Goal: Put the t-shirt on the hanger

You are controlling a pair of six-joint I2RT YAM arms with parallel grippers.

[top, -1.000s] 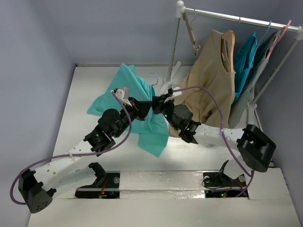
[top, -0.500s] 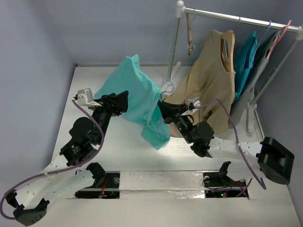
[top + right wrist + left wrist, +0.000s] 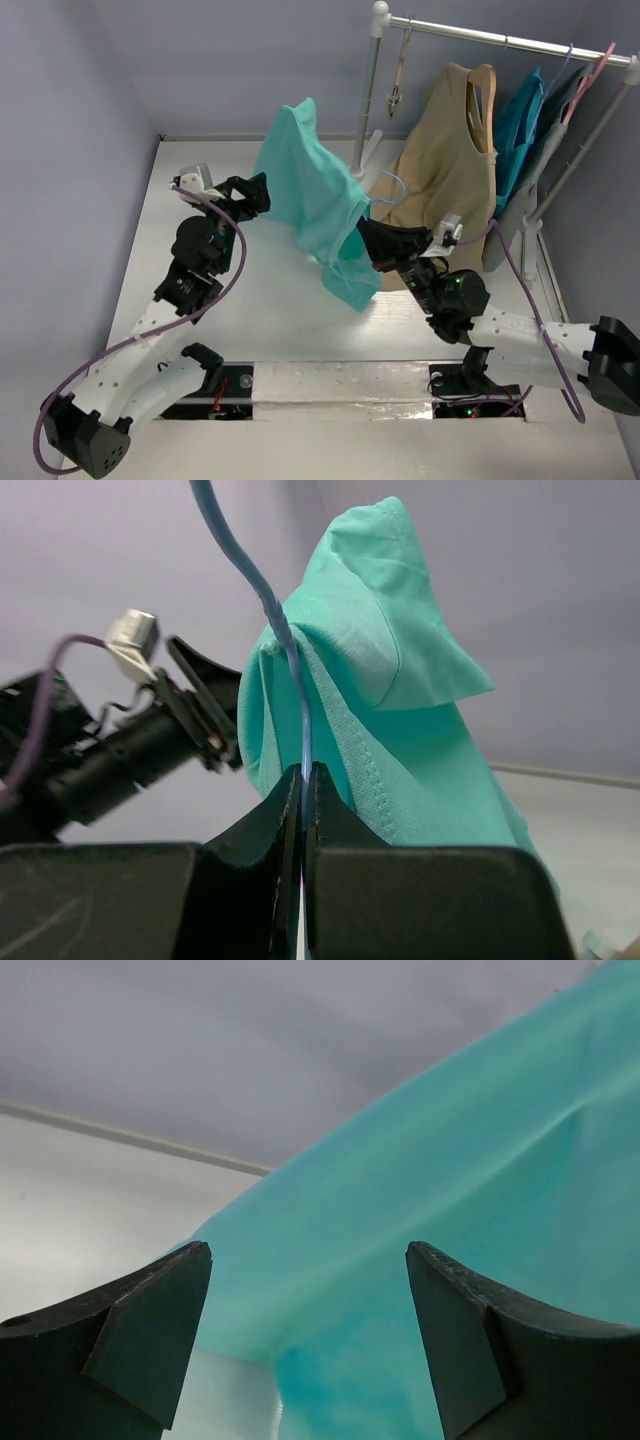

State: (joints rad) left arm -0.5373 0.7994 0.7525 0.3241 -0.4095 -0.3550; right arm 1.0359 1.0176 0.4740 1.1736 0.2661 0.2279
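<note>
the t-shirt (image 3: pixel 312 190) hangs in the air above the middle of the table (image 3: pixel 250 300), bunched into a tall drape with its top corner toward the far wall and its lower end dangling near the right gripper (image 3: pixel 362 236). in the right wrist view that gripper's fingers are pressed together on the thin blue wire of the hanger (image 3: pixel 230 535), which rises from the clamp and curves up to the left, with folds of the aqua cloth just behind and right of it. from above, the hanger's slim hook pokes out on the right side of the cloth; the rest of the hanger is hidden by the fabric. the left gripper (image 3: pixel 258 192) sits at the left edge of the t-shirt, raised off the table. its wrist view shows the two fingers (image 3: pixel 150 1330) spread wide apart, with the cloth filling the space beyond them — whether they touch it cannot be told. at the far right stands a rack (image 3: pixel 500 40), carrying a bare wooden hanger (image 3: pixel 398 80) near its left post, then a tan top (image 3: pixel 450 170), then a teal garment (image 3: pixel 520 120) further right. the t-shirt hangs just left of the tan top, apart from the rack's rail.
</note>
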